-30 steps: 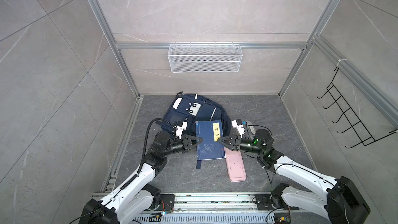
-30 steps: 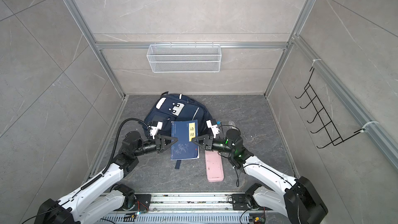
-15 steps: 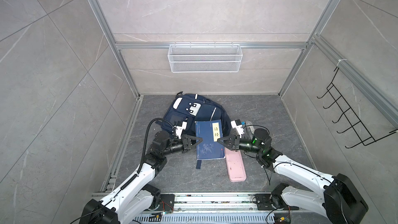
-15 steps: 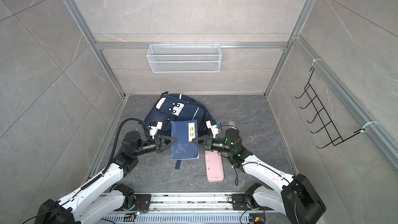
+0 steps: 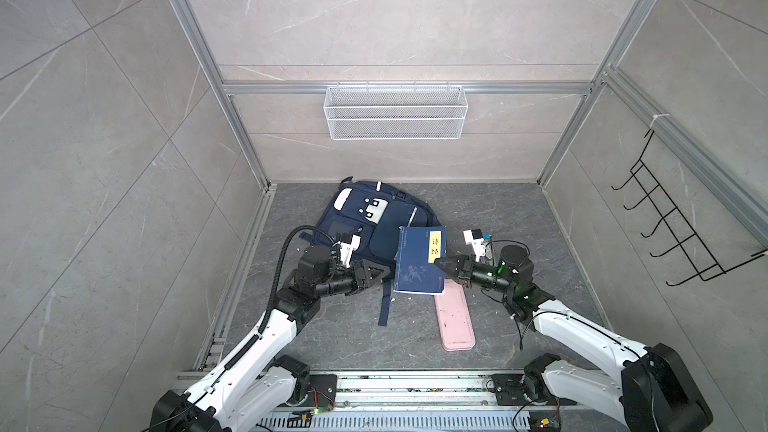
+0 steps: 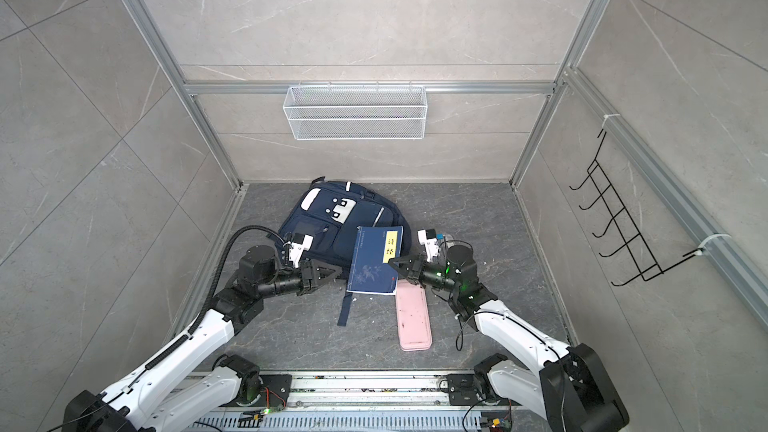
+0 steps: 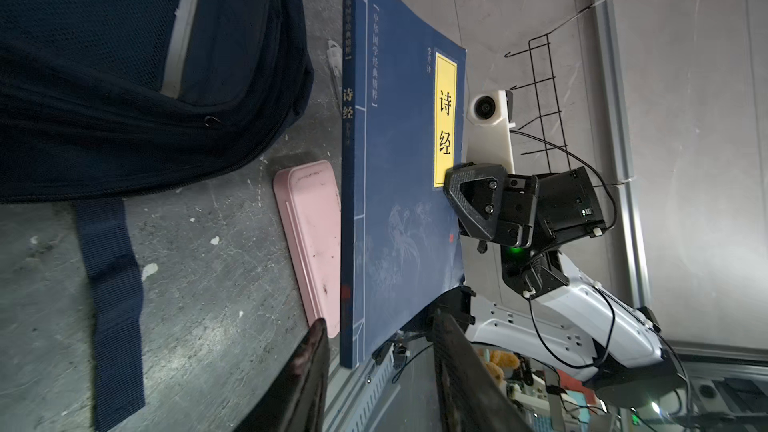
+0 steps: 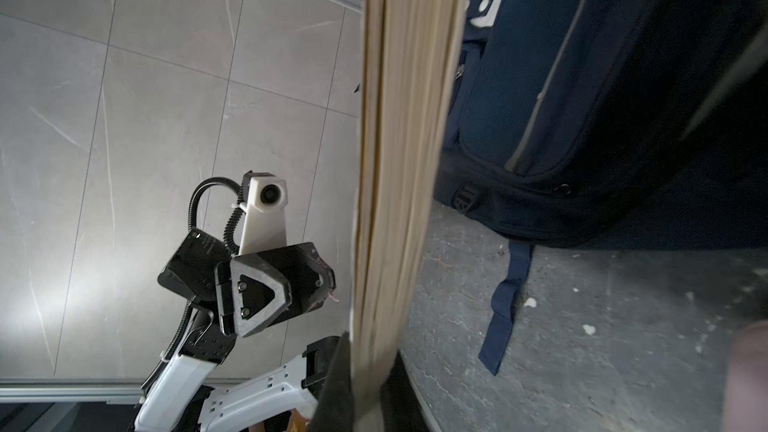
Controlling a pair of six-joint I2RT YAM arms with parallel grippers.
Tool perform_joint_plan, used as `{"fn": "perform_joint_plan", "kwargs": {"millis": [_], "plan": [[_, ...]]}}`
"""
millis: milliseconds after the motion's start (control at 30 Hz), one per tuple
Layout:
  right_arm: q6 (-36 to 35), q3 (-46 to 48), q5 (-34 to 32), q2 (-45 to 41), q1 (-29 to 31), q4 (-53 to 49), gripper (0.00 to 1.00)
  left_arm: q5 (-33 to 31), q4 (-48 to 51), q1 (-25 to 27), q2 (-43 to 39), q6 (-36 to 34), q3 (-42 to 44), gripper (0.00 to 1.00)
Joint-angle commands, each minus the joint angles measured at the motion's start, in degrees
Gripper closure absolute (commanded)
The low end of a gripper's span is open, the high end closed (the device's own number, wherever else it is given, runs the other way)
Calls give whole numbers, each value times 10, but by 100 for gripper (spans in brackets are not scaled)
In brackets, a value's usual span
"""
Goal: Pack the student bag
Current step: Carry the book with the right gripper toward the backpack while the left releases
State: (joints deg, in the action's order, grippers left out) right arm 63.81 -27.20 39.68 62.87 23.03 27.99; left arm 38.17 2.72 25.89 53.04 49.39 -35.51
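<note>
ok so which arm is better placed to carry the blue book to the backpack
Right. The right gripper is shut on the blue book's page edge; the left gripper stands open by its spine, holding nothing.

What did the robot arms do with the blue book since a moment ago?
The right gripper shut on the blue book and pulled it a little toward its own side. The left gripper opened and let the book go. The student bag and the pink pencil case stayed put.
</note>
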Motion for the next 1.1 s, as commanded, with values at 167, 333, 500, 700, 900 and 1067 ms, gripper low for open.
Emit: {"fn": "perform_joint_plan", "kwargs": {"millis": [167,333,500,700,900,1067], "plan": [[-16,22,-6,-55,-99,-53,100,-114,150,15,85,-96,-87,56],[-22,34,-6,-92,-161,-96,100,-183,196,51,172,-127,-163,56],[-50,28,-6,-130,-213,-159,100,-330,293,139,286,-174,-293,55],[-106,12,-33,-177,-248,-274,100,-449,367,204,413,-208,-436,56],[-158,-5,-55,-213,-260,-361,100,-529,433,234,541,-258,-577,57],[-179,-15,-55,-235,-264,-398,100,-603,500,246,641,-285,-691,57]]}}
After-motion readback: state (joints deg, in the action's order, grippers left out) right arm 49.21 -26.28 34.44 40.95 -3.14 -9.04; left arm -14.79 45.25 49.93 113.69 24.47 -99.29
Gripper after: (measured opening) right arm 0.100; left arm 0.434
